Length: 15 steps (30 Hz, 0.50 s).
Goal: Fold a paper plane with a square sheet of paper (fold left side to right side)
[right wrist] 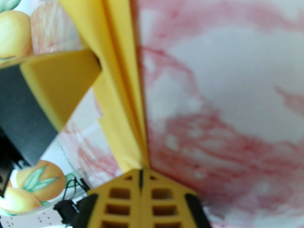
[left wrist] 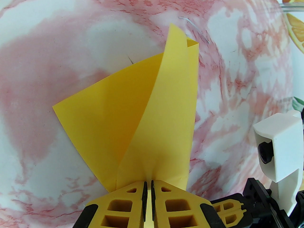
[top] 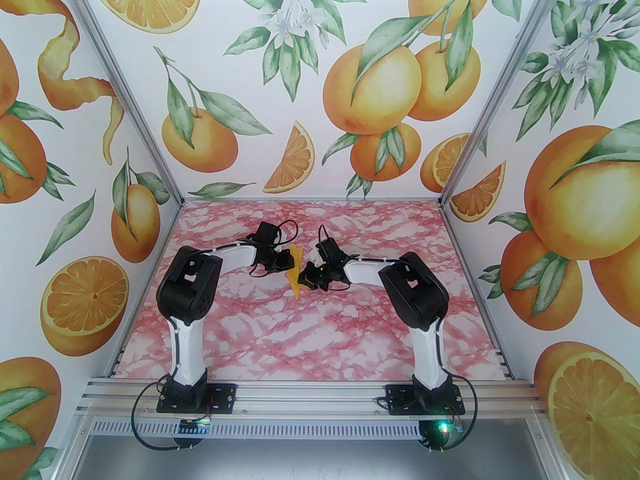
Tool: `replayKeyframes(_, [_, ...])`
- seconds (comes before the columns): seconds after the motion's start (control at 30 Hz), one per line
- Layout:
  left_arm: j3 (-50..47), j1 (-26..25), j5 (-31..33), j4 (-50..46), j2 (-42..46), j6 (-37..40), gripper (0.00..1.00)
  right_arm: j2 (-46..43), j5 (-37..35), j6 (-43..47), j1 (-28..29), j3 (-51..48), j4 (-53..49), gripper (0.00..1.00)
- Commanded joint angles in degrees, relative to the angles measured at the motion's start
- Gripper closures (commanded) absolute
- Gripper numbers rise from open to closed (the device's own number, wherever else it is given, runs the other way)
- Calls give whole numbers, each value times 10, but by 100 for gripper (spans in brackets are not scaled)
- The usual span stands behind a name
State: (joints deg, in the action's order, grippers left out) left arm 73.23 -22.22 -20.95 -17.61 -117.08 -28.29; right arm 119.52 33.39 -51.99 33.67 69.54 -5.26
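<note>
With the left tool (left wrist: pixel 148 183) and right tool (right wrist: pixel 140 171) both pinching the half-folded yellow sheet (left wrist: pixel 133 117) (its layers gape loosely), uneven pulling could tear it or skew the crease.

No writing, label, brand mark, number or sign is showing legibly in any of the views.
</note>
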Motion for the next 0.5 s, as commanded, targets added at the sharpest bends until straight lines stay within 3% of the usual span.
replayKeyframes(0.0, [11,-4,10,-9,-3,-5,85,16,-34,20,3,-14,-53,100])
replayKeyframes(0.2, [5,-5,-32,25,33,-25,81,15,-35,21,2,-12,-54,100])
replayKeyframes(0.47, [-1,-14,-56,46,16,-38,82,19,-32,21,3,-11,-53,100])
